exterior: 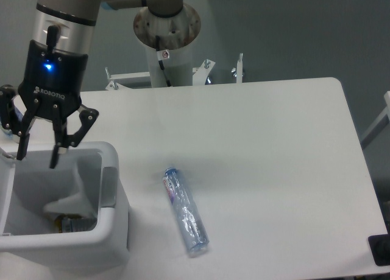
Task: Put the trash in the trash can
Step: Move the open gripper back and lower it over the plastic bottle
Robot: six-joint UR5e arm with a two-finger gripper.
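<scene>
White table [262,128] is carrying one bottle [185,210] lying unobstructed beside one bin [113,231], while we are seeing our gripper [38,157] hanging empty, fingers spread.

The bottle [185,212] right of the trash can [113,231] was clear, glossy plastic with a bluish-purple label. The trash can was smooth white plastic. The table [262,152] under it looked matt white and smooth
</scene>
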